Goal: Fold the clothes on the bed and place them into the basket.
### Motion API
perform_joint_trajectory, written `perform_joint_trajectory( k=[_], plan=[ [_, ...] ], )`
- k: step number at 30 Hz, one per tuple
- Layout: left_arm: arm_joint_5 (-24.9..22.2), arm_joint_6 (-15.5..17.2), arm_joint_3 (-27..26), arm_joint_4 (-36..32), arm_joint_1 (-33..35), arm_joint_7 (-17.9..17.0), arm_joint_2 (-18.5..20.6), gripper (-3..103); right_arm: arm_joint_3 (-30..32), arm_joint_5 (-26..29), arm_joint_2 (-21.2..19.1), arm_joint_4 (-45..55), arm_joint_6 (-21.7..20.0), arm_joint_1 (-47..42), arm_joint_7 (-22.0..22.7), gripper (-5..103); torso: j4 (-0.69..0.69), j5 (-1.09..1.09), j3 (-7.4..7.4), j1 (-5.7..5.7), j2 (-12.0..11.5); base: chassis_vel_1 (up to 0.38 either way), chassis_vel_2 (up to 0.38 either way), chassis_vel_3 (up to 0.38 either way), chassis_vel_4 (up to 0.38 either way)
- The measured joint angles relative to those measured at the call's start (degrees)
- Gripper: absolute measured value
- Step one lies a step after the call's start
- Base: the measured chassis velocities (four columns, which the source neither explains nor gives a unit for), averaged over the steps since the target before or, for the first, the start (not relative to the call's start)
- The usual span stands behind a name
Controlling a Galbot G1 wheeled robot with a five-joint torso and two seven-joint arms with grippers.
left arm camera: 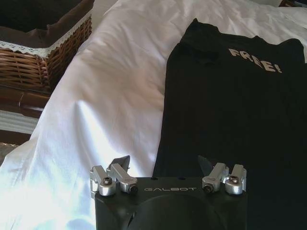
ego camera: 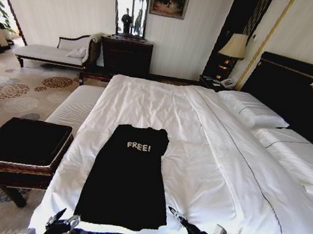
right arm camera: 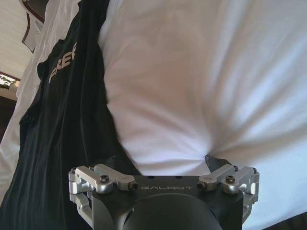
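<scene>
While I stand at the side of the bed [ego camera: 212,145], the black T-shirt [ego camera: 127,178] lies flat on the white duvet in front of me, spread out, with its white "FREE!" lettering [ego camera: 138,146] facing up at the end farther from me and its hem near the edge of the mattress. My left claw [ego camera: 63,220] hangs low at the side of the bed, just beside the near left corner of the shirt; seen from my left wrist, its two dark fingertips [left arm camera: 121,162] stand wide apart with nothing between them, poised over the shirt's left edge and the duvet. My right claw [ego camera: 174,213] sits near the near right corner of the shirt, over bare duvet; from my right wrist its fingers [right arm camera: 216,163] are also spread wide and hold nothing, with the shirt lying just to one side. To my left, beside the bed, the brown woven basket [ego camera: 24,145] with its black lining rests on a dark wooden stand [ego camera: 3,178], well apart from the shirt. Two white pillows [ego camera: 253,110] lie against the black headboard [ego camera: 306,95] to my right.
</scene>
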Motion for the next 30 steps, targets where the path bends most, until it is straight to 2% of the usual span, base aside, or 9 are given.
perform_joint_trajectory(
  k=[1, 10, 18, 19, 21, 24, 26, 27, 30],
  plan=[
    [-0.13, 0.09, -0.22, -0.16, 0.01, -0.02, 0.0, 80, -0.22, 0.3, 0.01, 0.15, -0.33, -0.03, -0.12, 102, 0.0, 0.0, 0.0, 0.0, 0.0, 0.0, 0.0, 0.0, 0.0],
    [-0.58, 0.73, -1.46, -1.49, 0.26, -0.03, -0.53, 80, -1.81, 0.43, 0.09, 1.02, -1.01, -0.04, -0.7, 88, -0.01, 0.0, 0.0, 0.0, 0.0, 0.0, 0.0, 0.0, 0.0],
    [-1.03, 0.86, -1.82, -1.59, 0.37, -0.02, -1.11, 80, -2.41, -0.06, 0.06, 1.75, -1.32, -0.39, -0.64, 85, -0.01, -0.01, 0.0, 0.0, 0.0, 0.0, 0.0, 0.0, 0.0],
    [-0.87, 0.87, -1.86, -1.61, 0.32, -0.02, -1.14, 80, -2.65, -0.32, -0.17, 1.1, -1.32, -0.05, -0.52, 77, 0.0, -0.02, 0.0, 0.0, 0.0, 0.0, 0.0, 0.0, 0.0],
    [-0.79, 0.87, -1.91, -1.74, 0.32, -0.02, -1.16, 80, -2.75, -0.3, -0.24, 0.51, -1.33, 0.35, -0.41, 77, 0.0, -0.01, 0.0, 0.0, 0.0, 0.0, 0.0, 0.0, 0.0],
    [-0.69, 0.87, -2.21, -1.94, 0.4, -0.01, -1.25, 80, -2.79, 0.02, -0.16, -0.29, -1.33, 0.89, -0.16, 66, -0.01, -0.02, 0.0, 0.0, 0.0, 0.0, 0.0, 0.0, 0.0],
    [-0.67, 0.87, -2.63, -1.93, 0.47, 0.05, -1.28, 80, -2.89, -0.18, 0.16, -0.46, -1.33, 0.95, -0.4, 54, -0.02, -0.02, 0.0, 0.0, 0.0, 0.0, 0.0, 0.0, 0.0],
    [-0.67, 0.87, -2.63, -1.93, 0.47, 0.05, -1.28, 80, -2.89, -0.18, 0.16, -0.46, -1.33, 0.95, -0.4, 54, -0.02, -0.02, 0.0, 0.0, 0.0, 0.0, 0.0, 0.0, 0.0],
    [0.06, 0.87, -2.94, -1.63, 0.34, 0.13, -1.27, 80, -3.23, -1.46, 0.48, -0.31, -1.13, 0.8, -1.74, 38, -0.01, -0.01, 0.0, 0.0, 0.0, 0.0, 0.0, 0.0, 0.0]
  ],
)
